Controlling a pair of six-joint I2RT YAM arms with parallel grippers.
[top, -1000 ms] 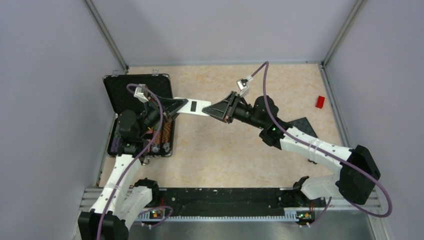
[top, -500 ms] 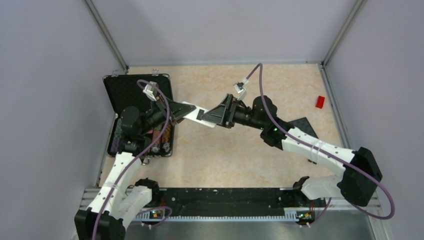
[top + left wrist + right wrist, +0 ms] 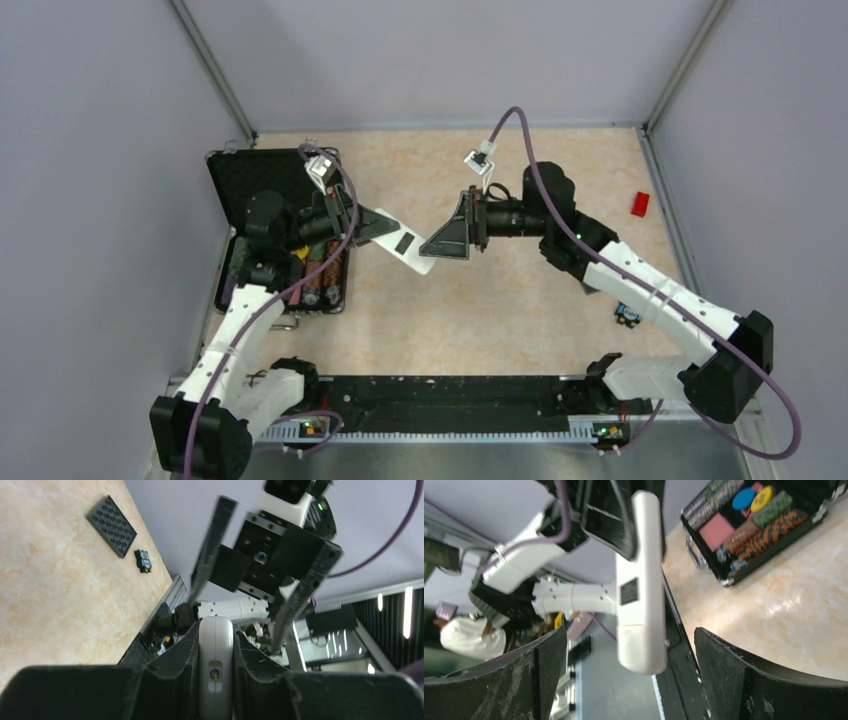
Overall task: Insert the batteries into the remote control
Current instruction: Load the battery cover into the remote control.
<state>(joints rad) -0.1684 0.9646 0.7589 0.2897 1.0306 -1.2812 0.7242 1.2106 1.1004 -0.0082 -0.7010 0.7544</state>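
The remote control [image 3: 408,243] is a slim white handset held in the air over the table's middle left. My left gripper [image 3: 375,225] is shut on its far-left end; in the left wrist view the remote control [image 3: 216,650] is pinched edge-on in the gripper [image 3: 216,630]. My right gripper [image 3: 440,240] faces it from the right and is open. In the right wrist view the free end of the remote control [image 3: 639,580] hangs between that gripper's [image 3: 629,635] spread fingers, touching neither. I cannot pick out the batteries for certain.
An open black case [image 3: 285,270] of coloured chips lies at the left, under my left arm. A red block [image 3: 640,203] sits at the far right. A black studded plate [image 3: 111,526] and a small dark piece with blue marks [image 3: 628,315] lie under my right arm.
My right gripper opened, let go of the remote and drew back to the right. My left gripper kept the remote and turned its free end toward the near side.
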